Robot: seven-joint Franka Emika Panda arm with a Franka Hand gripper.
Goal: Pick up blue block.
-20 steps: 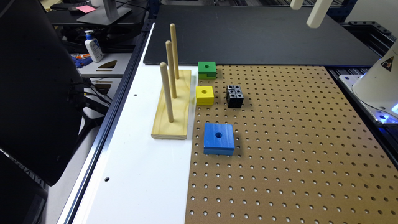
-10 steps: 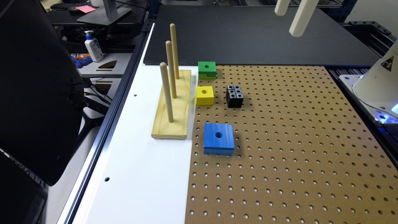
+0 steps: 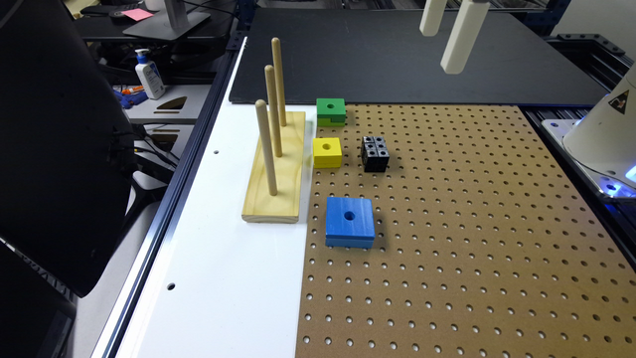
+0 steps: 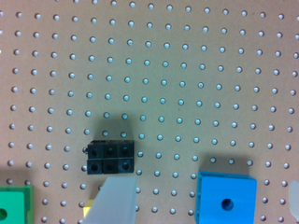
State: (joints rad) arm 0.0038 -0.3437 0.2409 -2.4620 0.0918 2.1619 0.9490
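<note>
Gripper (image 3: 449,42) high above the pegboard, fingers spread apart, holding nothing.
Blue block (image 3: 350,221) flat on pegboard (image 3: 472,238), at 6 o'clock from yellow block (image 3: 327,151), beside peg stand (image 3: 276,169).

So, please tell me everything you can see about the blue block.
The blue block is a flat, square, bright blue piece with a round hole through its centre; its surface looks matte. It is the largest block here. It lies flat on the brown pegboard, near the board's edge beside the wooden peg stand, apart from it. Nothing touches it except the board. The gripper hangs high above, away from it.
</note>
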